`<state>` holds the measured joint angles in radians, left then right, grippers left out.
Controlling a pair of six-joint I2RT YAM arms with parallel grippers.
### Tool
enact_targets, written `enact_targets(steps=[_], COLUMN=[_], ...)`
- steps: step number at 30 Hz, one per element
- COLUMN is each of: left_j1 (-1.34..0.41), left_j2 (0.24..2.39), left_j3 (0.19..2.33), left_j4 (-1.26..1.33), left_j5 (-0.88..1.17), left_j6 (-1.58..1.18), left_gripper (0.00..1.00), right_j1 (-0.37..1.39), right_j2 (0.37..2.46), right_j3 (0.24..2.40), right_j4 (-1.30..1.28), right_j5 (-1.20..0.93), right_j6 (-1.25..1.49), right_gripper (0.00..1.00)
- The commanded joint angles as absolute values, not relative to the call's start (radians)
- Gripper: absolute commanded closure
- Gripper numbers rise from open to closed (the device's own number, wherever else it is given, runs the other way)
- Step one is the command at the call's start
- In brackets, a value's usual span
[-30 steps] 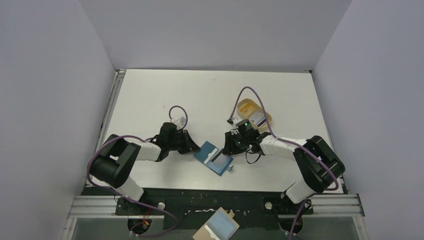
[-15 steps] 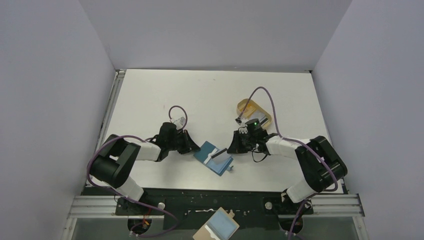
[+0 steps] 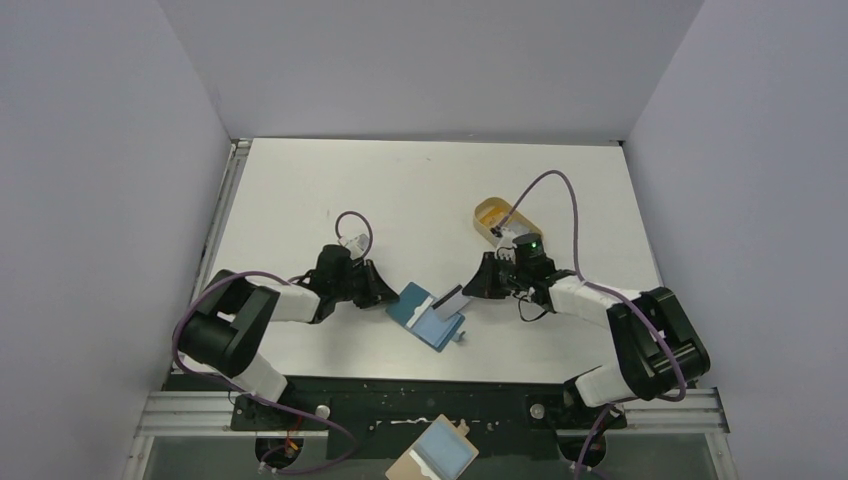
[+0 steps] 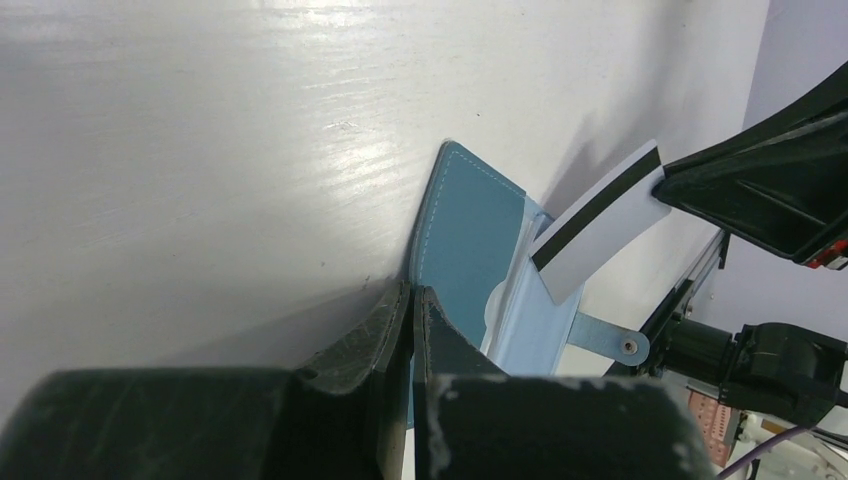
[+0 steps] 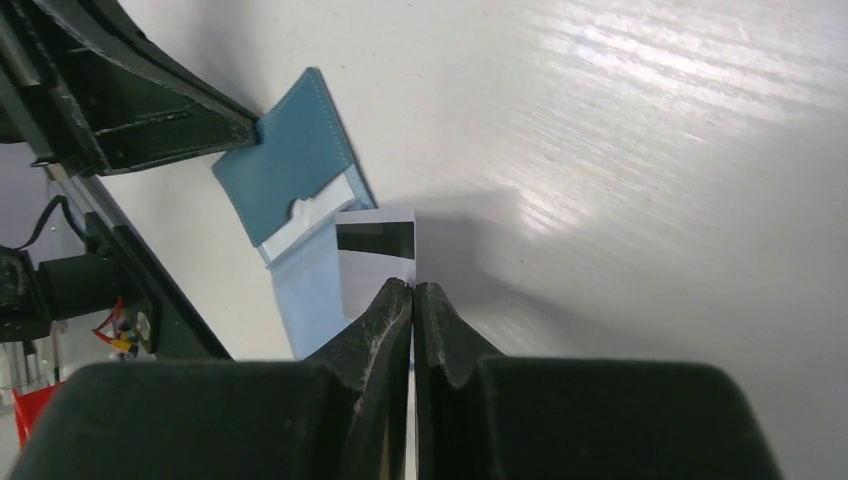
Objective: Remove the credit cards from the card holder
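Card (image 5: 378,262) now out (right jaws tight)

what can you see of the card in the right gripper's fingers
The credit card is a thin, flat white rectangle, plastic-looking, with a black stripe along one long side. The right gripper is shut on its near edge, holding it at a slant over the pale inner side of the open card holder. Whether it touches the holder cannot be told.

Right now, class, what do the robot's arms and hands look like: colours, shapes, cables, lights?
The left arm and right arm have white links between bulky black joints. The left hand and right hand each have two black tapered fingers. Purple cables loop along both; a green light glows on the right wrist.
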<state>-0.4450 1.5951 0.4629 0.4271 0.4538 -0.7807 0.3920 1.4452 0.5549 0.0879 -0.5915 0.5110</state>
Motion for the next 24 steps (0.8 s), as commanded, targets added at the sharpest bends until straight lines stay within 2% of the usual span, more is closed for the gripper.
enact_targets(steps=[1, 16, 24], left_j1=[-0.436, -0.419, -0.409], left_j2=[1.559, 1.535, 1.497], left_j3=[0.46, 0.442, 0.437], left_j4=[0.463, 0.47, 0.434], left_j5=[0.475, 0.487, 0.491], left_j6=[-0.767, -0.769, -0.746], left_gripper=[1.0, 1.0, 1.0], right_j1=[0.367, 0.239, 0.08], right_j2=[1.411, 1.471, 1.483], right_j3=[0.552, 0.706, 0.86], right_j4=[0.264, 0.392, 0.167], right_j5=[-0.691, -0.792, -0.753], right_j6=[0.564, 0.647, 0.492], right_gripper=[1.0, 1.0, 1.0])
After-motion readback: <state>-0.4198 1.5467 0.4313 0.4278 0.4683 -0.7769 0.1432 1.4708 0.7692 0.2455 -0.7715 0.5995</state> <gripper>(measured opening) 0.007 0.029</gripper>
